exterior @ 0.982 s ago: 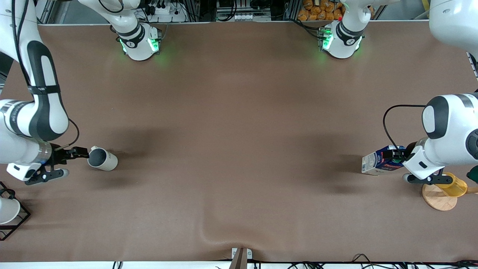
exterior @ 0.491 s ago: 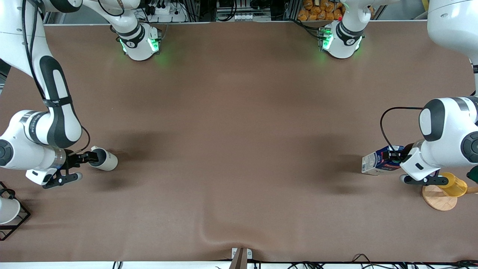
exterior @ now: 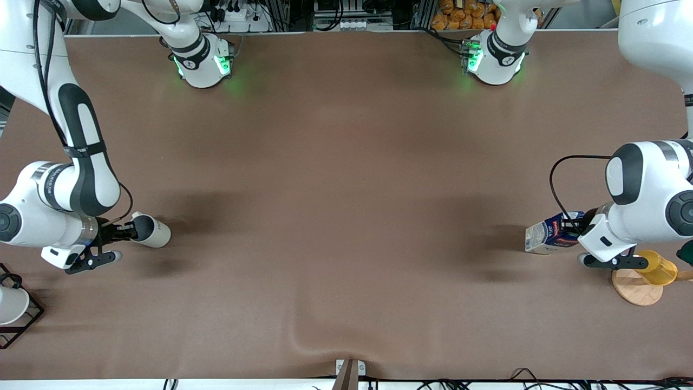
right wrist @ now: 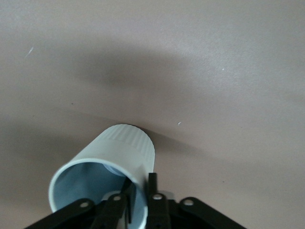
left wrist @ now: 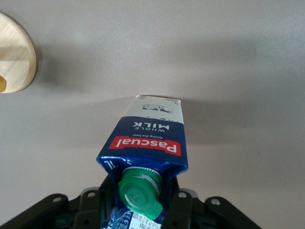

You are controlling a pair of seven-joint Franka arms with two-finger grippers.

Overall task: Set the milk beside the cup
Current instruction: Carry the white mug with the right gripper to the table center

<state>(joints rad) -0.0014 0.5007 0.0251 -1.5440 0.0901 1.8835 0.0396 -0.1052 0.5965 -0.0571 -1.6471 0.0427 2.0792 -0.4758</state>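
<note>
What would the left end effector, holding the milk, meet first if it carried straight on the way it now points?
Probably nothing soon. The left end effector, shut on the milk, points toward the right arm's end of the table. That stretch looks bare until the cup, held by the right end effector.

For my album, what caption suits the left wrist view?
Left gripper clasping the milk carton by its green-capped top above the brown table.

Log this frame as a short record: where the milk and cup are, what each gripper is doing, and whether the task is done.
milk: carton at the left arm's end of the table, beside the yellow cup on its wooden disc
cup: mug at the right arm's end
left gripper: shut on the milk's top
right gripper: one finger inside the cup, one outside, pinching its wall
task: not done
</note>
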